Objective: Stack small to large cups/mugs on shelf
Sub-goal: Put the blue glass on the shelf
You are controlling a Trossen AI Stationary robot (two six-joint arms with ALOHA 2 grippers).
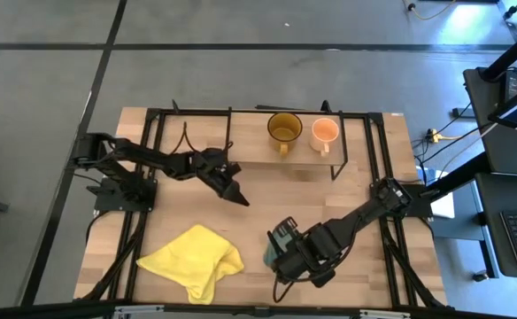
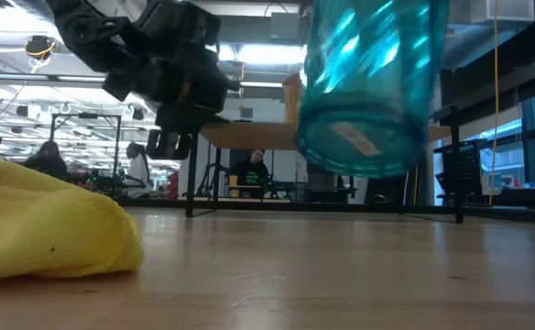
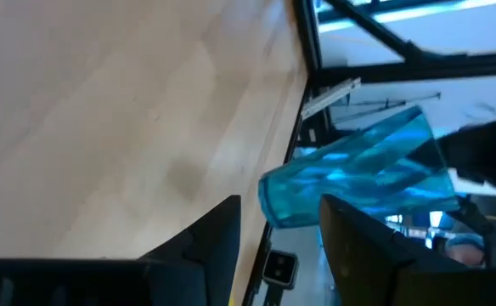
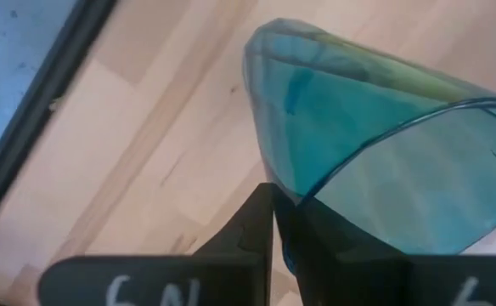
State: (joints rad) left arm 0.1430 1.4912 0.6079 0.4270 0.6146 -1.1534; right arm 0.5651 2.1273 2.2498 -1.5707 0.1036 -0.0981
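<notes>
The left gripper (image 1: 239,197) hangs over the bare middle of the light-wood tabletop (image 1: 329,199), its 2 dark fingers (image 3: 205,246) spread apart with nothing between them. Toward the near edge on that side lies a crumpled yellow cloth (image 1: 194,260), flat on the wood and well apart from both arms.

Farther along, at the back of the table, a low long light-wood shelf on thin black legs (image 1: 250,149) carries 2 of the 3 mugs. The wider amber-yellow translucent mug (image 1: 284,129) stands upright on it, and just beside it stands the small pale-orange mug (image 1: 325,132), also upright; the 2 are close but not touching.

The tall teal translucent tumbler (image 2: 370,87) is held in the air above the near part of the tabletop, right of the cloth. In the low view its base is clear of the wood and it hangs slightly tilted. The right gripper (image 4: 278,225) pinches the tumbler's rim, with 1 finger outside the wall and the other inside, so the jaws are nearly together on the thin plastic. From above, the tumbler is mostly hidden under this gripper, and only a sliver of teal (image 1: 269,254) shows at its side.

In the room beyond the table, seated people (image 2: 249,171) show in the distance.
</notes>
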